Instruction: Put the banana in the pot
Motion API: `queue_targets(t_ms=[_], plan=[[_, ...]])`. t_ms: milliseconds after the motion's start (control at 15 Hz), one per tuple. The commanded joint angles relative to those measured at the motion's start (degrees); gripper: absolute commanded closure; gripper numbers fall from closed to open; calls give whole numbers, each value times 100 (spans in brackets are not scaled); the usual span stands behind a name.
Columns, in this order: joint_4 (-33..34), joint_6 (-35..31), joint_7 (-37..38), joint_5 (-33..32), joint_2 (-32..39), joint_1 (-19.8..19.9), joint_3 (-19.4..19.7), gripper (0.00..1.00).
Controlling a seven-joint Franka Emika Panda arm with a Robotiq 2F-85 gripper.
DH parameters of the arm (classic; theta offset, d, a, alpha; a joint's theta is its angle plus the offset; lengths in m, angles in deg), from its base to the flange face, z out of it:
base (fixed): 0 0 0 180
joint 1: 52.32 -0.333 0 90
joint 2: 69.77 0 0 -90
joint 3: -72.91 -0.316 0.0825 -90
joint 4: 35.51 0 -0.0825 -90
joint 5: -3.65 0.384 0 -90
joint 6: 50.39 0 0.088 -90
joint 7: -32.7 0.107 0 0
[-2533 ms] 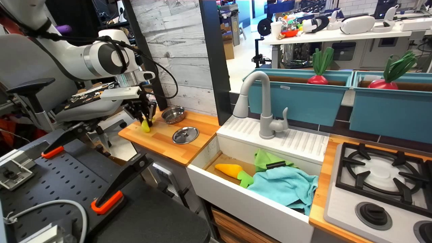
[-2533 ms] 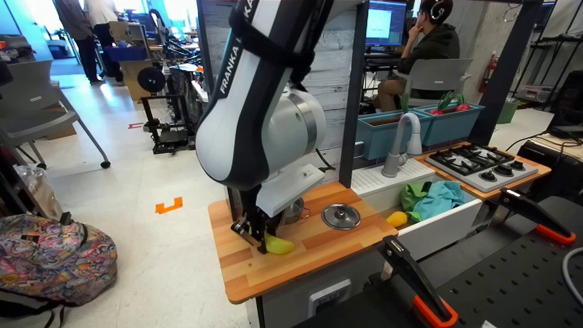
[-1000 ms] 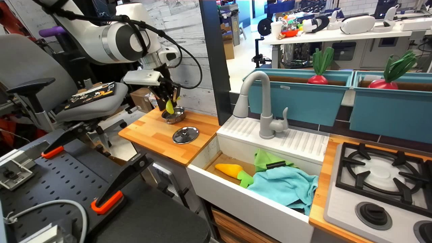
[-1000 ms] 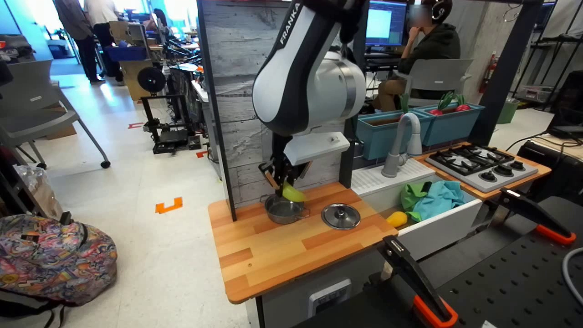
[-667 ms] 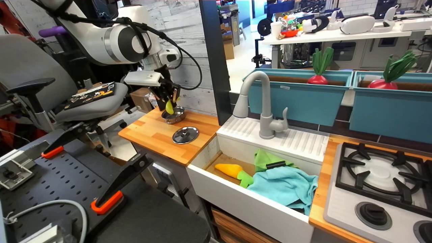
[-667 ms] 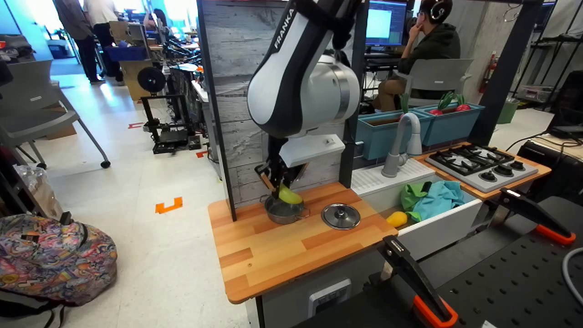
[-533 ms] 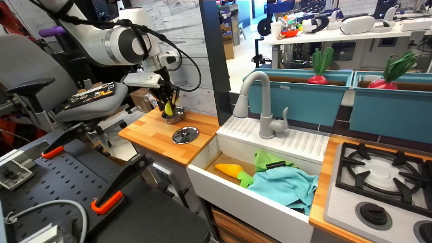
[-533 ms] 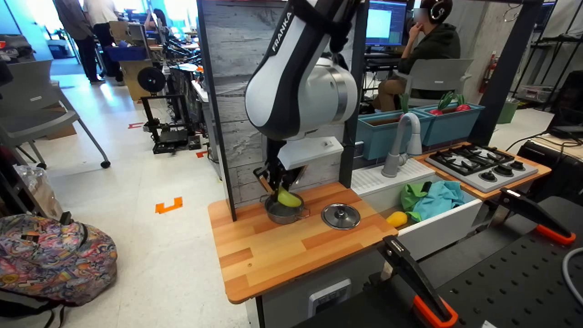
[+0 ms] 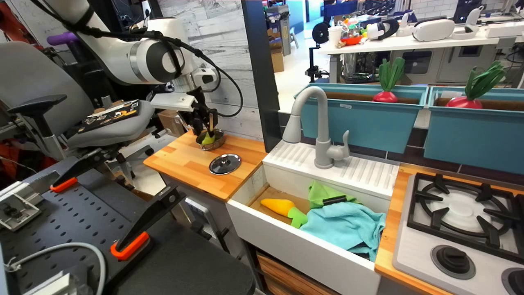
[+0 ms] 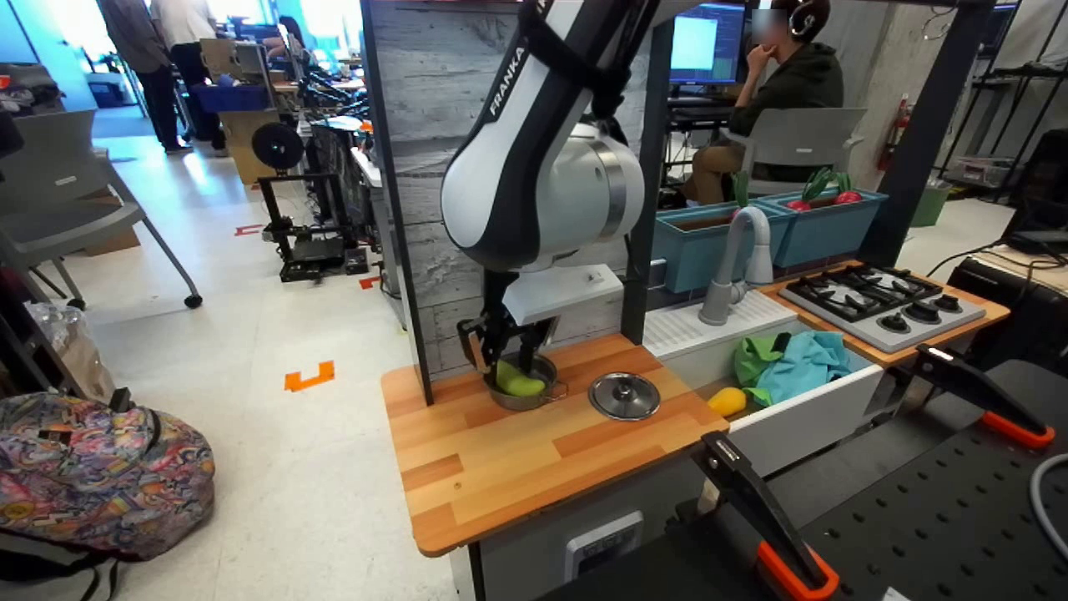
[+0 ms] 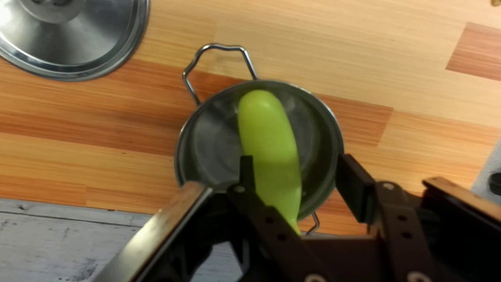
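Tool point(image 11: 296, 166) has its jaws parted; between them, nearer the wrist view's left finger point(image 11: 247, 172), the banana point(image 11: 270, 145) is seen mostly inside the pot point(image 11: 213, 149), at the tabletop's point(image 10: 509, 472) far side.

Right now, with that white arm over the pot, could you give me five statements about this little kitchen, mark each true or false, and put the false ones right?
1. In the wrist view, most of the banana shows inside the rim of the pot. True.
2. The banana is clamped tight. False: the gripper is open, with a gap on one side of the banana.
3. A light blue cloth lies in the sink. True.
4. The sink is between the pot and the stove. True.
5. The pot is covered. False: the lid lies on the wooden counter, apart from the pot.
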Motion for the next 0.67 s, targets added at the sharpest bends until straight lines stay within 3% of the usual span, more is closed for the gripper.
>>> queue_targets(t_ms=[0,133,600], plan=[[221,131,-120,85,117,31,-90,12],[-33,-38,-144,69,-49,20,-135,0],[-1395,-334,-370,8,-1031,-46,-511,0]])
